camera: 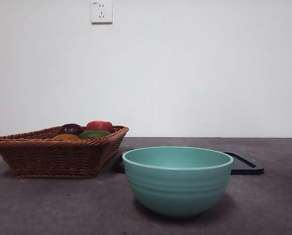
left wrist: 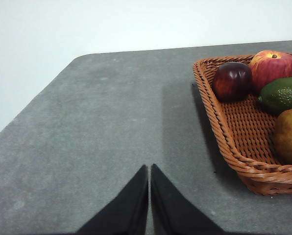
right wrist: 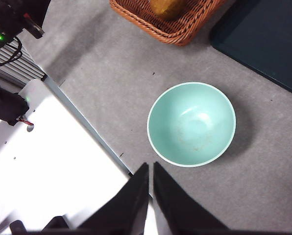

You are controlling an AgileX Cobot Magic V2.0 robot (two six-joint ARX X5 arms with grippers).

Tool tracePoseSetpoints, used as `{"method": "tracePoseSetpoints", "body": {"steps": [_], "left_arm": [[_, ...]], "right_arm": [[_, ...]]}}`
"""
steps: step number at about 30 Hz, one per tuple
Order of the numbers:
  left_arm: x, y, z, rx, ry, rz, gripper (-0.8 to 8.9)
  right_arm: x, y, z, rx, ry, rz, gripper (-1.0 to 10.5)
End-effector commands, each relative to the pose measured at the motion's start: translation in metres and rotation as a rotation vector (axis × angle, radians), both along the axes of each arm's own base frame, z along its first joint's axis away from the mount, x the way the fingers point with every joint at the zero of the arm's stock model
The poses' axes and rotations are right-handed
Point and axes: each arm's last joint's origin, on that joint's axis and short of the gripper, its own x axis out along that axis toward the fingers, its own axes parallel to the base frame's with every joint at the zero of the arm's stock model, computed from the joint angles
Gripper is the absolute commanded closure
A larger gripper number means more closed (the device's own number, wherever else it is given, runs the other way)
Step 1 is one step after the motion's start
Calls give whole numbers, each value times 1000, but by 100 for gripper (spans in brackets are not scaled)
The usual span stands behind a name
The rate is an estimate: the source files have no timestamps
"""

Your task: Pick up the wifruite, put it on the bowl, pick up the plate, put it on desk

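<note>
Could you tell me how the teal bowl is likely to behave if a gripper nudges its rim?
The bowl stands on a base narrower than its rim, so it may tip. Its smooth finish probably lets jaws slip. It is empty, so likely slides easily.

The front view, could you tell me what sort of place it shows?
Probably a lab test bench, not a kitchen: a dark grey matte desk against a bare white wall with a socket, staged with a teal-green ribbed bowl and a brown wicker basket.

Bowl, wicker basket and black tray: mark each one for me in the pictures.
bowl (camera: 178, 188), front view, on its ribbed outer wall.
wicker basket (camera: 53, 155), front view, on its woven front side.
black tray (camera: 249, 169), front view, on its raised edge behind the bowl.
</note>
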Motion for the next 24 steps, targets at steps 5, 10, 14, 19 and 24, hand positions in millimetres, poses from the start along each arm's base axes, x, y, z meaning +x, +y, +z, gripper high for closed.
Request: {"method": "tracePoseSetpoints", "body": {"steps": [5,10,14,19,24], "left_arm": [[1,0,-7,-7,24,2,806],[1,0,-7,-7,25,2,806],[1,0,-7,-7,24,2,806],[1,0,-7,-7,24,2,806],[1,0,-7,-7,24,2,806]], "right_arm": [[1,2,4,-4,-50,25,940],[8,-9,12,8,-231,-50,940],[19,-28,14,93,-453,-170,940],[17,-69,-20,108,-633,-440,940],[5,-92,-63,71,-796,-602,940]]}}
